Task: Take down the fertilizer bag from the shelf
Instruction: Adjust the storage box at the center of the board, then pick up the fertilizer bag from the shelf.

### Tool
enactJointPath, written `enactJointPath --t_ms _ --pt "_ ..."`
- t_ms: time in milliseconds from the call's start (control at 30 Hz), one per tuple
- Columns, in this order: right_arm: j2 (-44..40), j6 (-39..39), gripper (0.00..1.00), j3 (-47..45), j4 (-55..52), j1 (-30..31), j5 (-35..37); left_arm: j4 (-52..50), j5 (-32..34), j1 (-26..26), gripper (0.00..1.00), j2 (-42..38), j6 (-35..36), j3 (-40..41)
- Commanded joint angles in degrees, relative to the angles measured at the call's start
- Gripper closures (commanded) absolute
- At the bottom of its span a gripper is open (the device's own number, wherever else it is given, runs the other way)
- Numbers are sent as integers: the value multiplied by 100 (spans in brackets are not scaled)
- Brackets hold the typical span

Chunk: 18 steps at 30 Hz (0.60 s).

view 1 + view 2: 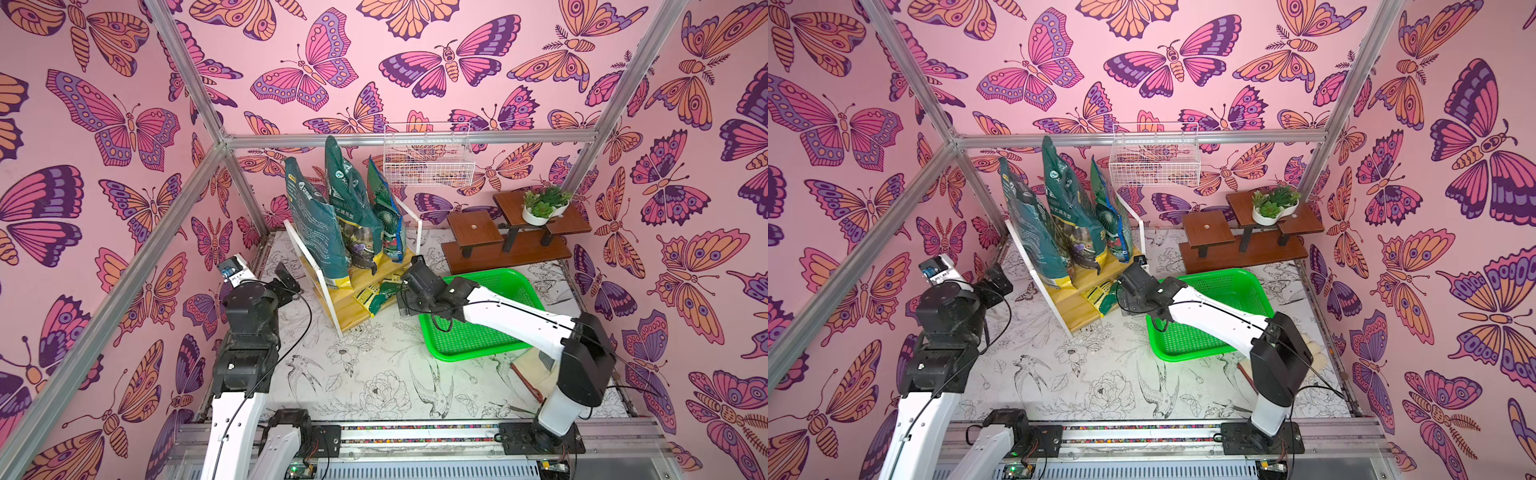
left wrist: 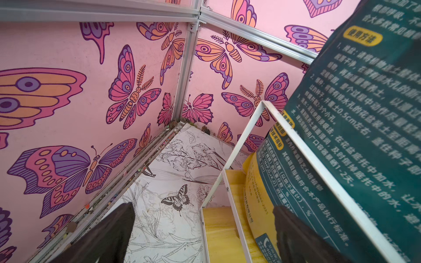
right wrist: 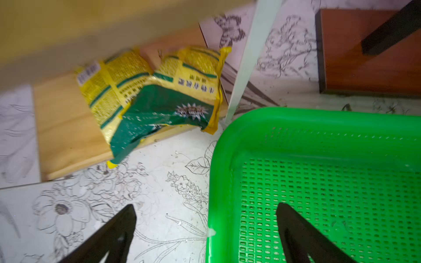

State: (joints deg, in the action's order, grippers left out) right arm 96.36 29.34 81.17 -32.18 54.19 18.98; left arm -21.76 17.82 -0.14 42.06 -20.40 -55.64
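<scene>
The shelf (image 1: 349,309) (image 1: 1077,309) stands at the back left, with three tall bags (image 1: 353,208) upright on its upper board. A small yellow and green fertilizer bag (image 1: 382,293) (image 1: 1100,297) (image 3: 159,98) lies crumpled on the lower board (image 3: 63,127), one corner hanging over the front edge. My right gripper (image 1: 409,309) (image 3: 205,227) is open and empty just in front of that bag, its fingers astride the green basket's rim (image 3: 227,159). My left gripper (image 1: 291,276) (image 2: 202,227) is open beside the shelf's left frame, holding nothing. It is near the dark teal bag (image 2: 341,136).
A green plastic basket (image 1: 469,336) sits on the table right of the shelf, under my right arm. A dark brown plant stand (image 1: 507,253) with a potted succulent (image 1: 542,205) is at the back right. A white wire basket (image 1: 428,160) hangs on the back wall.
</scene>
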Motion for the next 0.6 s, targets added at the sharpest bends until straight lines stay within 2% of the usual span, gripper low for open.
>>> enactJointPath --t_ms 0,133,267,433,567 --pt "-552 -417 1 -2 308 -22 34 -240 -244 -21 0 132 -40 -322" --pt "-1055 -1041 1 379 394 -67 -166 -311 -490 -21 0 233 -121 -669" --pt "-1131 -1646 2 1158 208 -83 -216 -312 -652 -21 0 278 -207 -892" --pt "-795 -2379 5 2241 79 -228 -818 -302 -789 -19 0 368 -279 -1006" --pt "-300 -2618 9 2943 85 -372 -1045 -216 -754 -21 0 420 -340 -937"
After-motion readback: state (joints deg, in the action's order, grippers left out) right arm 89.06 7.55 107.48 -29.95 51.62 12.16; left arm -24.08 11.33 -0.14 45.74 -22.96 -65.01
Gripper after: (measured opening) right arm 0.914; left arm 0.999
